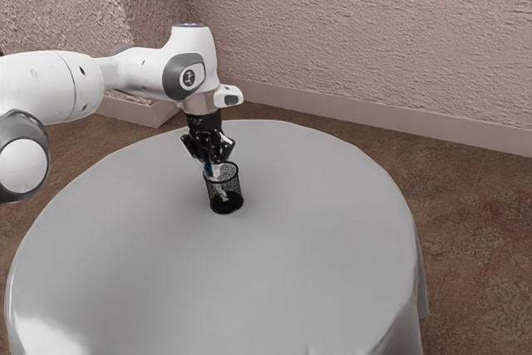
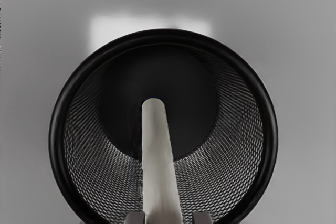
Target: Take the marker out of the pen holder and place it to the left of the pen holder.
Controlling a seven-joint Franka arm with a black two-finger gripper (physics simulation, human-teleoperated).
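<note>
My gripper [image 1: 213, 159] points down at the mouth of the black mesh pen holder [image 1: 236, 185], which stands upright on the table. Inside the holder leans the pale marker [image 1: 221, 192], its upper end near the fingers. In the wrist view the marker [image 2: 156, 150] rises from the dark floor of the pen holder [image 2: 271, 135] to the lower edge. There the tips of my gripper [image 2: 168, 218] stand on both sides of it, apart, with a gap between the marker and one tip. The gripper is open around the marker.
The round table [image 1: 283, 280] has a grey cloth, and its grey surface [image 2: 304, 77] surrounds the holder. A textured wall [image 1: 374, 31] rises behind the table, above the brown carpet [image 1: 474, 222].
</note>
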